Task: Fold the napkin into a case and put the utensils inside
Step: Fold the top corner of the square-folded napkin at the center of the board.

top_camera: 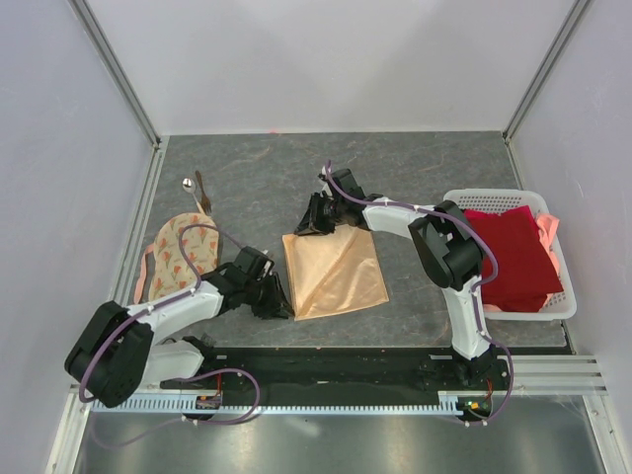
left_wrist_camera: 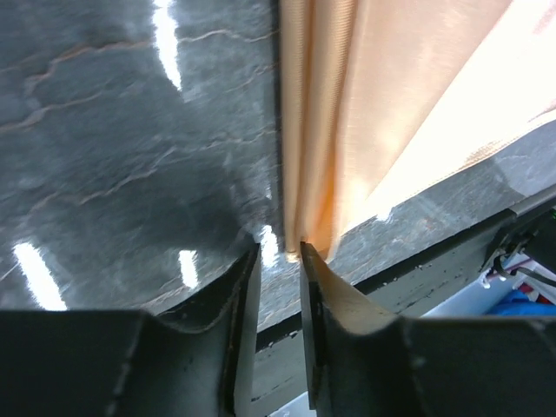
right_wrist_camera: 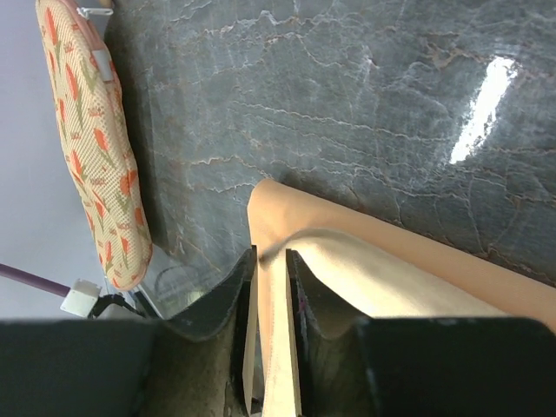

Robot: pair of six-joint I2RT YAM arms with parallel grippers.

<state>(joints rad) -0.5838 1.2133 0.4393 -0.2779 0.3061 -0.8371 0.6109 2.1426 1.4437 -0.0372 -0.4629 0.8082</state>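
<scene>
Tabletop with the napkin lying in flat layers between the two grippers. The left gripper is slightly parted and empty at the near corner. The right gripper straddles a raised fold at the far corner; whether it grips cannot be told. Folding is probably under way, and the next fold calls for pinching an edge and carrying it across. Spoon and stick lie well beyond the left gripper.

Open table beyond the napkin; 2 obstacles flank it: basket (right side), round cloth.

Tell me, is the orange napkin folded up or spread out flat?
Folded. The napkin lies doubled over; the left wrist view shows layers stacked at its edge.
</scene>
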